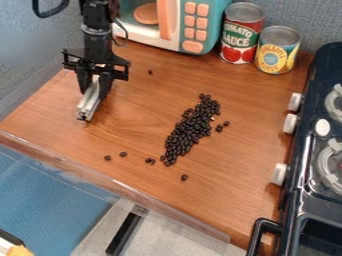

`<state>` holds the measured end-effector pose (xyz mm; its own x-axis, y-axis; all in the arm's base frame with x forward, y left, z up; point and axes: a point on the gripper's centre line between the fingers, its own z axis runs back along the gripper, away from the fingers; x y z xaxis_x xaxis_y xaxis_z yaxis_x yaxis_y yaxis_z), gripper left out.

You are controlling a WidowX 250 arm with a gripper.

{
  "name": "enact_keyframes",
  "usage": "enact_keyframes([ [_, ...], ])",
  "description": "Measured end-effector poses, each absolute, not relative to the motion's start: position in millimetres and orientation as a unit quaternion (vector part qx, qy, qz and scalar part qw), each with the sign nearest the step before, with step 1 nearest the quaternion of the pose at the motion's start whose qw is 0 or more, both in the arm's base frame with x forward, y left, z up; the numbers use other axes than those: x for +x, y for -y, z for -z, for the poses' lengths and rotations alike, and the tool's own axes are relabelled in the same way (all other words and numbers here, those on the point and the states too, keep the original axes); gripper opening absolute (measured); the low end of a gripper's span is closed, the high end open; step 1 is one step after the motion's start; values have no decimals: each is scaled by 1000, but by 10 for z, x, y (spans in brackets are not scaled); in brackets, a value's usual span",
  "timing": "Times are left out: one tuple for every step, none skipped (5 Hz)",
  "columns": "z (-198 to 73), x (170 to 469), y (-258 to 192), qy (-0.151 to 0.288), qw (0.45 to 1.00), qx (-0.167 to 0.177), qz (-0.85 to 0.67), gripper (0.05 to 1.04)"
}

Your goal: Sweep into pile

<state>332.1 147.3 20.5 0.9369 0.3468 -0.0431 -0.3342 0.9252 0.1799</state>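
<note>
Jaws at ten o'clock, closed on a pale bar; beans in a slanted drift mid-bench, gathering stage, I'd judge; next, bar low behind eight-o'clock strays, push toward two.

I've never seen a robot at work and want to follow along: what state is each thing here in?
Gripper: shut on the pale tool.
Pale tool: held, slanting down.
Bean pile: long and narrow, loosely gathered.
Stray bean: apart from the pile, like several others.
Red can: upright.
Yellow can: upright.
Toy microwave: door looks closed.
Stove: on or off, can't tell.
</note>
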Motion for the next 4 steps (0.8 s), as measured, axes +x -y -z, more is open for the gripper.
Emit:
enact_keyframes([
  [-148,3265,-1447,-42,976,98,-192,763],
  [-307,3275,-1445,-24,976,100,-190,1001],
  [-618,3240,-1448,3,974,110,-199,1009],
  [-928,3142,-1501,30,958,146,-247,1003],
])
